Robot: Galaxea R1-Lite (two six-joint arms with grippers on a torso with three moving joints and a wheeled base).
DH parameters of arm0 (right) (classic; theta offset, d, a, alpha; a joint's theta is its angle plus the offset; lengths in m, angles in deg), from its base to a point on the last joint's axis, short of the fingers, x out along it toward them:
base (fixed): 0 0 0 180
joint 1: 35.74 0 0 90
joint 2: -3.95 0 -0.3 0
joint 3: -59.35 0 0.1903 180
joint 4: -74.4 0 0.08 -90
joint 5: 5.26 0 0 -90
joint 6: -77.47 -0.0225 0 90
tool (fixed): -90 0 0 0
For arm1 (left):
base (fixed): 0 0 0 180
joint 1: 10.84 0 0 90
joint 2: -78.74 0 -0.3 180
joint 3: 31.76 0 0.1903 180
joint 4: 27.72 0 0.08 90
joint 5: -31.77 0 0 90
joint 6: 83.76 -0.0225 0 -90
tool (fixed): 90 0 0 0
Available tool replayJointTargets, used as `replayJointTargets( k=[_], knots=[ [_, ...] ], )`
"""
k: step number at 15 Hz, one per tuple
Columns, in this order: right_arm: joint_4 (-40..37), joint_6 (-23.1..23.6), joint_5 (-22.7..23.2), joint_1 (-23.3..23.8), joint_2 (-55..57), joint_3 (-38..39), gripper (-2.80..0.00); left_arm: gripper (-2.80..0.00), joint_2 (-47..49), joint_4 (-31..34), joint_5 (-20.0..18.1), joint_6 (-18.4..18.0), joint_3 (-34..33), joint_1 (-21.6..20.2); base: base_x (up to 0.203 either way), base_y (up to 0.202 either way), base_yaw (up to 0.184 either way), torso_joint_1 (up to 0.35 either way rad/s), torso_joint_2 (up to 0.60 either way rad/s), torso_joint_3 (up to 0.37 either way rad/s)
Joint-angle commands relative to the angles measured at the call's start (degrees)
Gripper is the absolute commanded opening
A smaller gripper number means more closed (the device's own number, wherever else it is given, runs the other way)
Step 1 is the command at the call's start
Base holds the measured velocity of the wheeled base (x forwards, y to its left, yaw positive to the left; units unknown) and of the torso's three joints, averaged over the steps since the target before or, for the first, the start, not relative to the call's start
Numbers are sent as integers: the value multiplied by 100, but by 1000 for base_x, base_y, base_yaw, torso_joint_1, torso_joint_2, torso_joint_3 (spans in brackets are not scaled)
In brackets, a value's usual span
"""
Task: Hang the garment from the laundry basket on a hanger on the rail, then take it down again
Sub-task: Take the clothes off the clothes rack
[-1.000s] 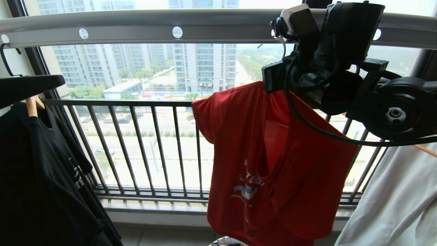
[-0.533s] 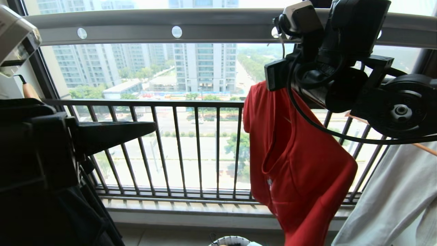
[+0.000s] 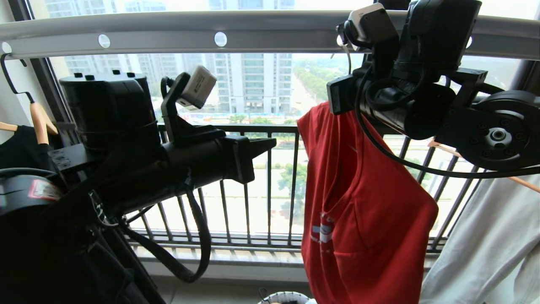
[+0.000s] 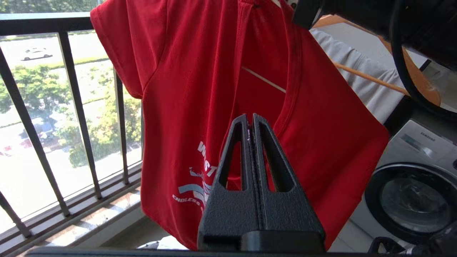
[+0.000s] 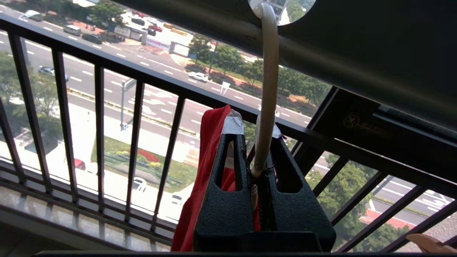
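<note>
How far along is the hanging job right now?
Done: the red T-shirt is out of the laundry basket and on the white hanger, whose hook sits in a hole of the rail. In hand: the right end effector is shut on the hanger's neck; the left end effector, shut and empty, points at the shirt. Left: letting go of the hanger.

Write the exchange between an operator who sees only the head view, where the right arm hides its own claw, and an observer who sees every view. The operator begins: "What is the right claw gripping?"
Observer: The right claw is shut on the white hanger, on its stem just below the hook.
Operator: Is the hook on the rail?
Observer: Yes, it passes through a round hole in the rail.
Operator: And the left claw?
Observer: The left claw is shut and empty, pointing at the red T-shirt near its neckline.
</note>
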Motion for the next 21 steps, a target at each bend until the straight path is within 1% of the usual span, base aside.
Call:
replayJointTargets(
  k=[1,4,6,7,8,9,13,16,17,18,19,21],
  knots=[
    [23,22,11,-4,20,-11,-280,0,1017,-267,12,19,506,80,0,0,0,0,0,0],
    [23,48,73,-13,46,-28,-280,0,1406,-321,1,20,992,136,0,0,0,0,0,0],
    [14,48,89,-13,46,-37,-280,0,1655,-321,-22,23,1176,131,0,0,0,0,0,0],
    [14,57,89,-13,46,-37,-280,0,1784,-301,-107,29,1260,130,0,0,0,0,0,0],
    [14,57,89,-6,55,-61,-280,0,1917,-293,-276,31,1353,127,0,0,0,0,0,0],
    [14,57,89,-13,69,-77,-280,0,2033,-286,-341,32,1477,122,0,0,0,0,0,0],
    [21,48,98,-13,86,-81,-280,0,2299,-280,-350,32,2097,137,0,0,0,0,0,0],
    [14,57,142,-22,99,-86,-280,0,2679,-256,-321,-2,2659,147,0,0,0,0,0,0],
    [14,57,142,-22,99,-99,-280,0,2758,-200,-313,-108,2752,147,0,0,0,0,0,0],
    [14,57,142,-22,99,-108,-280,0,2833,-153,-298,-283,2828,147,0,0,0,0,0,0],
    [14,57,142,-22,97,-108,-280,0,2912,-144,-174,-385,2916,148,0,0,0,0,0,0],
    [14,57,151,-22,99,-107,-280,0,3107,-123,223,-454,3180,216,0,0,0,0,0,0]
  ],
)
